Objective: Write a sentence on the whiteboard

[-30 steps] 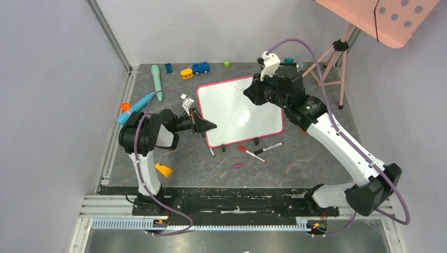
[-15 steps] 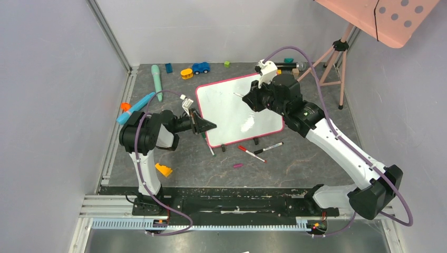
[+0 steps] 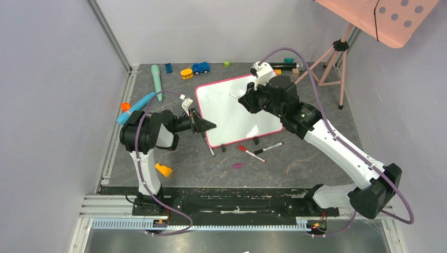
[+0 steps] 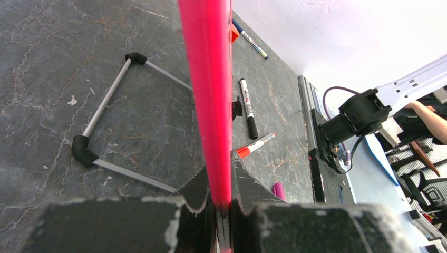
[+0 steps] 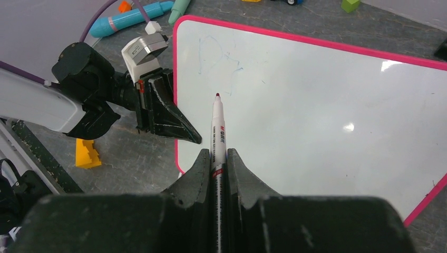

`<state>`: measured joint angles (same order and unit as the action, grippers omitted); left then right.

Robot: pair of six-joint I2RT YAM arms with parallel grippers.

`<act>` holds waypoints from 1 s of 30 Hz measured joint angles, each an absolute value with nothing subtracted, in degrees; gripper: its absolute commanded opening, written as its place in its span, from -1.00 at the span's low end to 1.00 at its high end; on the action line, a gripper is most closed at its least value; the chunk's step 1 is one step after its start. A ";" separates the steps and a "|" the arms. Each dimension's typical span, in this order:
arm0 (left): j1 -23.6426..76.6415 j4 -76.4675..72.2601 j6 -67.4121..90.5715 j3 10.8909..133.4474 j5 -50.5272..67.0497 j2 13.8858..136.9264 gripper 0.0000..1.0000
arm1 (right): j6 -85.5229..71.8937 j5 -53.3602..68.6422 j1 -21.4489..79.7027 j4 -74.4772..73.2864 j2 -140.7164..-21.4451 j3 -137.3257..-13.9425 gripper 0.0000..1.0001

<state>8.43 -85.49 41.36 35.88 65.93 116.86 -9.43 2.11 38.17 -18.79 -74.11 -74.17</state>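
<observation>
Whiteboard [image 3: 237,113]: sits on the table [image 3: 295,168] between the centre and the far edge, turned at an angle to the table's edges. Its pink-red frame is intact on all sides in view. Two black clip feet [image 3: 256,140] sit on its near edge.

Left gripper [image 3: 210,125]: closed narrow on the board's left edge near the near-left corner. The left wrist view shows the pink frame running straight down between the two fingers [image 4: 242,184].

Right gripper [image 5: 217,155]: above the board's far half, clamped on a white-barrelled marker [image 5: 217,126]. The dark red tip points at the board's far-left area. Contact between tip and surface cannot be told.

Sentence [image 5: 220,59]: only faint, thin bluish strokes show near the board's far-left corner, and they are not legible.

Loose items on the table: a red-capped pen [image 3: 251,154] and a black-capped pen [image 3: 269,148] lie just in front of the board's near edge. A small purple cap [image 3: 238,165] lies nearer the table's near edge. An orange wedge [image 3: 164,169] lies toward the near-left corner, and a blue toy car [image 3: 200,67] stands at the far edge.
</observation>
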 measured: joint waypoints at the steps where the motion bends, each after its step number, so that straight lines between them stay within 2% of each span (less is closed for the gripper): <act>1: 8.43 -85.52 41.36 35.86 65.93 116.86 -0.86 | -9.43 2.07 38.46 -18.63 -74.19 -74.17 -1.00; 16: 7.35 -85.76 41.98 35.24 66.15 116.86 -0.90 | -9.52 0.93 42.06 -17.43 -76.82 -74.17 -1.00; 30: 7.14 -85.78 42.17 35.18 66.17 116.88 -0.96 | -10.41 -6.68 47.29 -18.46 -83.46 -79.72 -1.00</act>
